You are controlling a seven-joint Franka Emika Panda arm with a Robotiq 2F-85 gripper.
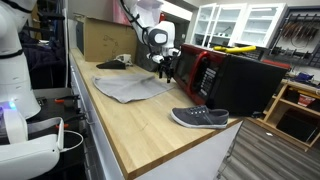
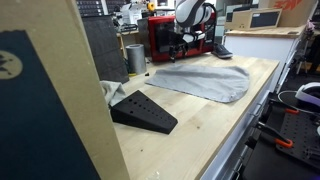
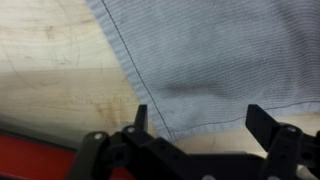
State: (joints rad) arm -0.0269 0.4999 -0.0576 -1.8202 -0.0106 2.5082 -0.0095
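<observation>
i saw the wooden bench (image 1: 140, 125) bear a grey cloth (image 1: 130, 88); a shoe (image 1: 200, 118) and a black wedge (image 2: 143, 111) lay apart from that cloth.

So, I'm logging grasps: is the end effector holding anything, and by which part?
Nothing is held: the end effector stands open over the edge of the gray cloth.

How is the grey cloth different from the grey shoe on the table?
The cloth lies flat and spread out; the shoe keeps a raised, rounded shape. The cloth is lighter grey; the shoe is darker, with a white sole. The cloth's corner sits between the open jaws of the gripper; the shoe lies apart from it. Both are grey and rest on the wooden table.
</observation>
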